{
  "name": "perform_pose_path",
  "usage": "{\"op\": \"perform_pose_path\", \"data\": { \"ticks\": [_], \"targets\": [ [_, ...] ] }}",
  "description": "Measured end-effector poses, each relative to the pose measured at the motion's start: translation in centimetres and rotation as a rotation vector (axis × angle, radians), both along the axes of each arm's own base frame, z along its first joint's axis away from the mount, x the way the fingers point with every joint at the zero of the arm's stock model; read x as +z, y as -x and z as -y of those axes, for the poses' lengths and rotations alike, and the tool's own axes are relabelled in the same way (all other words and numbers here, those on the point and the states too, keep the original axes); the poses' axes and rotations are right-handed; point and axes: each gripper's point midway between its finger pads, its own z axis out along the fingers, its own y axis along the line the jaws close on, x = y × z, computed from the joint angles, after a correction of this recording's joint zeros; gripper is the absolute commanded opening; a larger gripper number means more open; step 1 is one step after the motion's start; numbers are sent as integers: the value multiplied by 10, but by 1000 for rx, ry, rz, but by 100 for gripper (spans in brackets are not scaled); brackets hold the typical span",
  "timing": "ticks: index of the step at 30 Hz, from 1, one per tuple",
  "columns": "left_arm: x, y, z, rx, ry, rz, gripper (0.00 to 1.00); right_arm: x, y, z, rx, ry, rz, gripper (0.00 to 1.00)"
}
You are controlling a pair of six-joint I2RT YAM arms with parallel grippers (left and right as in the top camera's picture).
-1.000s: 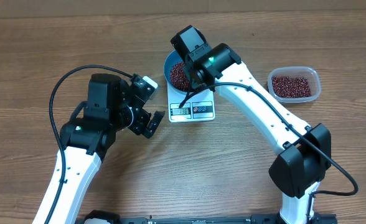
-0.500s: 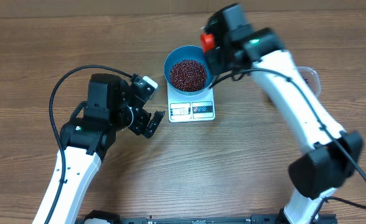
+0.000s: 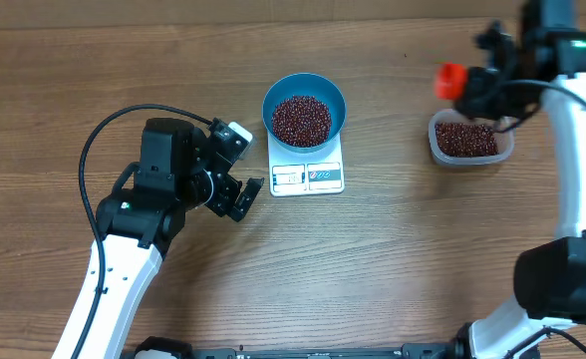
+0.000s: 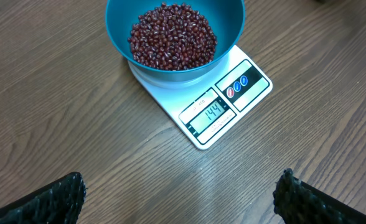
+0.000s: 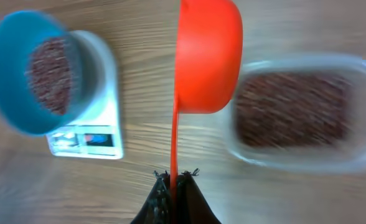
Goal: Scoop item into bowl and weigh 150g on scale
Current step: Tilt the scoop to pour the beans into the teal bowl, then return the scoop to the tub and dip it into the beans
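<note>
Clamping the thin handle of the orange scoop (image 5: 208, 56), the right gripper (image 5: 173, 180) is holding its cup just off the clear tub (image 5: 295, 158) at that tub's 11 o'clock corner, toward the counter (image 3: 393, 259) edge at 2 o'clock. Dark beans (image 4: 172, 34) are filling the teal bowl (image 4: 233, 18), which is sitting on the 12 o'clock end of the white scale (image 4: 258, 87). The left gripper (image 3: 241, 168) is hovering, jaws wide apart, at the scale's 9 o'clock.

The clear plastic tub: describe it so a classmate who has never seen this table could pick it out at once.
From the white scale in the middle of the wooden table, look toward the robot's right. The tub sits there near the orange-red scoop. Unlike the round teal bowl on the scale, it is see-through and rounded-rectangular, though both hold dark red beans.
</note>
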Motion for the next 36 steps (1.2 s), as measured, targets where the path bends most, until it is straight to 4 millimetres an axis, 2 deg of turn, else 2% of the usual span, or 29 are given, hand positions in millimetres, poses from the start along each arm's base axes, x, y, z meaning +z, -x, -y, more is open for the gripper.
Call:
{"op": "perform_pose_path", "data": {
  "ticks": [3, 5, 11, 19, 25, 29, 36],
  "targets": [
    [0, 0, 0, 0, 0, 0, 99, -5, 3, 30, -62, 23, -9, 4],
    [0, 0, 0, 0, 0, 0, 100, -14, 7, 41, -81, 32, -24, 4],
    [0, 0, 0, 0, 0, 0, 100, -65, 19, 52, -95, 69, -106, 4],
    [0, 0, 0, 0, 0, 0, 100, -108, 25, 54, -94, 86, -130, 4],
    [0, 0, 0, 0, 0, 0, 99, -132, 31, 50, -97, 64, -145, 4],
    [0, 0, 0, 0, 0, 0, 100, -136, 31, 41, -88, 12, -136, 4],
    [0, 0, 0, 0, 0, 0, 99, -129, 25, 21, -66, -107, -106, 4]
  ]
}}
